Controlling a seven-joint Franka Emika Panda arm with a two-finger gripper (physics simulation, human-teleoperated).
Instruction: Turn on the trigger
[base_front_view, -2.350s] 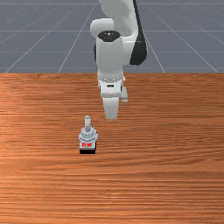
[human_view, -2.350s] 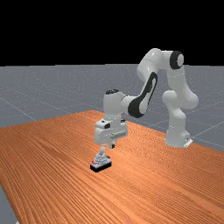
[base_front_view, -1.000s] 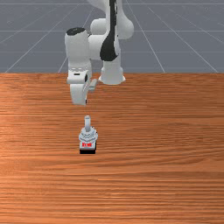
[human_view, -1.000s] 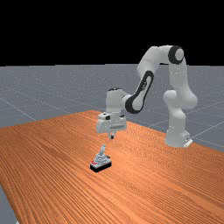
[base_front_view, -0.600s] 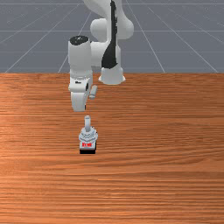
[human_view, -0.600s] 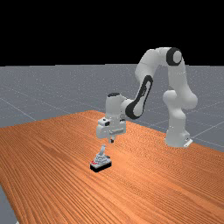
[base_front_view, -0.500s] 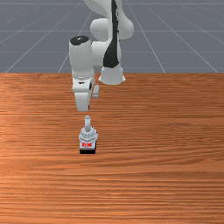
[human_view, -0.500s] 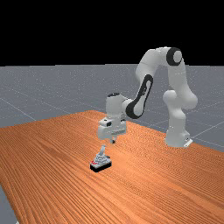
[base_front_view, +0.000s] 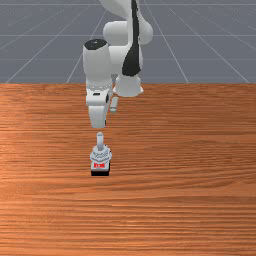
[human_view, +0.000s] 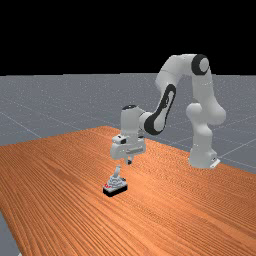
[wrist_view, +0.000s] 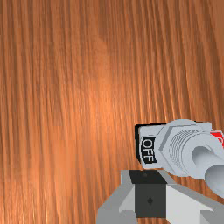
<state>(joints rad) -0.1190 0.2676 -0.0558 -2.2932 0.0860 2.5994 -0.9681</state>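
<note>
Well, the claw (human_view: 129, 161) hangs around the middle of the far view, I can't tell whether clenched or released; the trigger (base_front_view: 101, 156) stands on the tabletop (base_front_view: 190, 200), left and below the front view's centre.

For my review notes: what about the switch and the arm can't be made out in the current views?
- Wording on the red label: front view, too small; wrist view, cut off by the right edge.
- Far end of the lever: wrist view, cut off by the right edge.
- OFF label: front view, hidden behind the switch's own body.
- Upper arm: front view, cut off by the top edge.
</note>
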